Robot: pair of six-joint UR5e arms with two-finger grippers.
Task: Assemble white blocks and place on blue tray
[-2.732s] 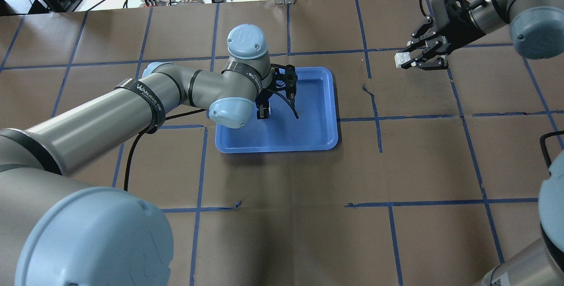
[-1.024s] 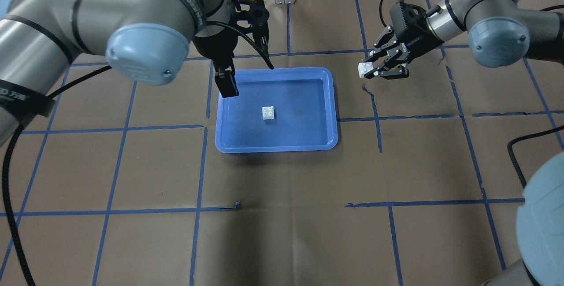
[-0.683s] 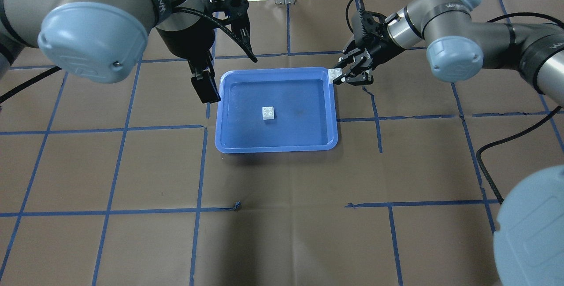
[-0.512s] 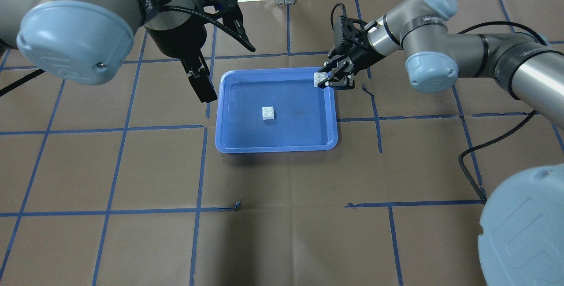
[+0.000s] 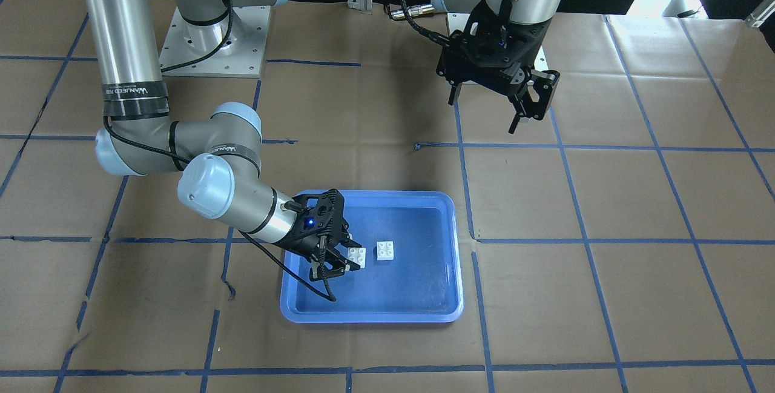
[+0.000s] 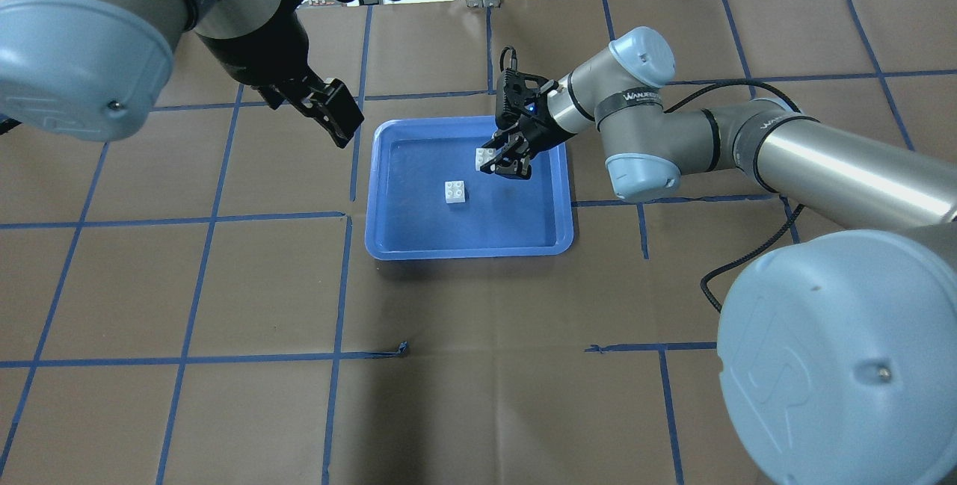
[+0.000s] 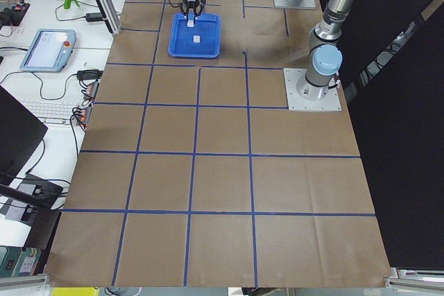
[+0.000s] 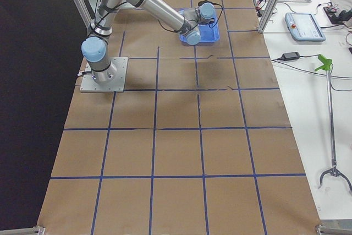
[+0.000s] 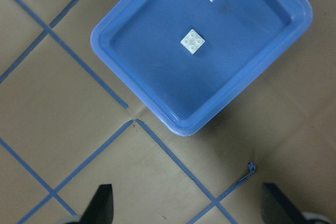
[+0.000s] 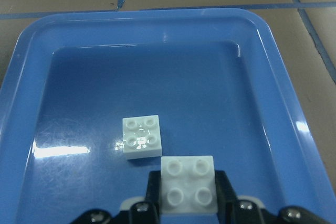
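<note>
Action on the left first: the left gripper (image 9: 190, 206) hangs over the brown-papered table (image 6: 486, 395), off the tray's far left corner, its fingers spread wide with nothing between them. Across to the middle now, and the blue tray (image 6: 467, 252) lies flat on the paper, with one white block (image 6: 455, 191) sitting studs-up near the centre of its floor, touching nothing else. A touch to the right and farther back, the other white block (image 6: 484, 158) is studs-up too, pinched between the fingertips of the right gripper (image 6: 499, 162), which reaches in over the tray's far right part. On the right wrist camera the two blocks meet corner to corner, and no gap shows between them. Whether the held block touches the tray floor, I cannot tell.
</note>
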